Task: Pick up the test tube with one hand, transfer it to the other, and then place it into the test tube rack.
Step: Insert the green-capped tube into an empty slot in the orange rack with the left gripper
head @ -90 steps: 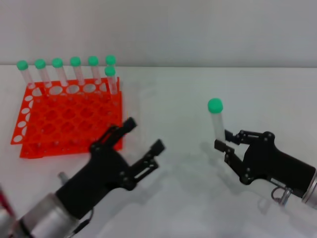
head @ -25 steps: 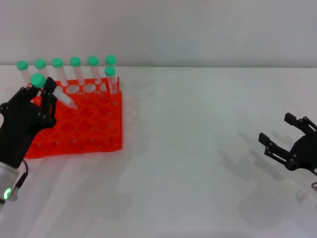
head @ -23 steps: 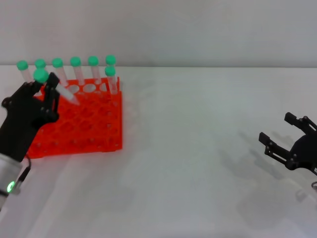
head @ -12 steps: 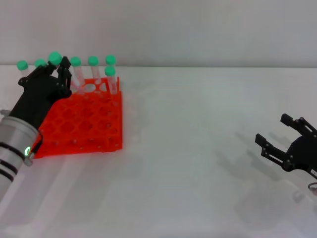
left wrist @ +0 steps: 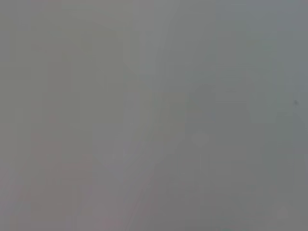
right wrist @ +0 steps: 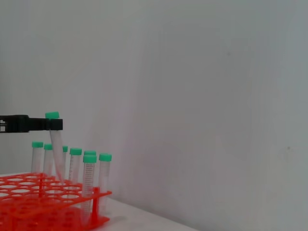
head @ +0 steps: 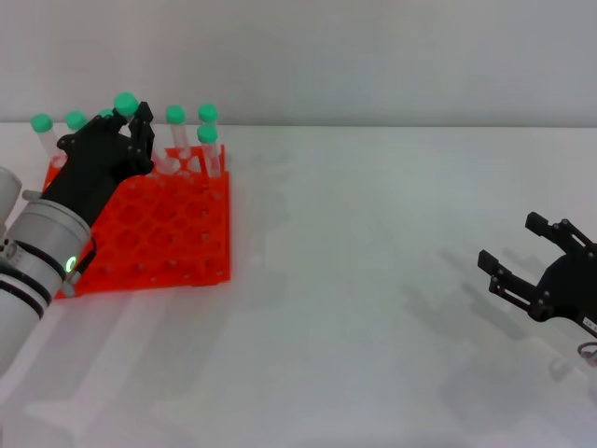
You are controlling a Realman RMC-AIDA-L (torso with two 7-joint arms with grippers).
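Note:
The orange-red test tube rack stands at the far left of the white table. My left gripper is shut on the test tube just under its green cap, over the rack's back row. In the right wrist view the tube hangs nearly upright, slightly tilted. Its tip is down at the rack's top tier; I cannot tell whether it is in a hole. My right gripper is open and empty, low at the right. The left wrist view shows only plain grey.
Several other green-capped tubes stand in the rack's back rows, close on both sides of the held tube; they also show in the right wrist view. A grey wall rises just behind the table.
My left gripper has carried the tube back and to the right, from over the rack's left side to its back row, and turned it from slanted to nearly upright. The right gripper has opened and moved to the right.

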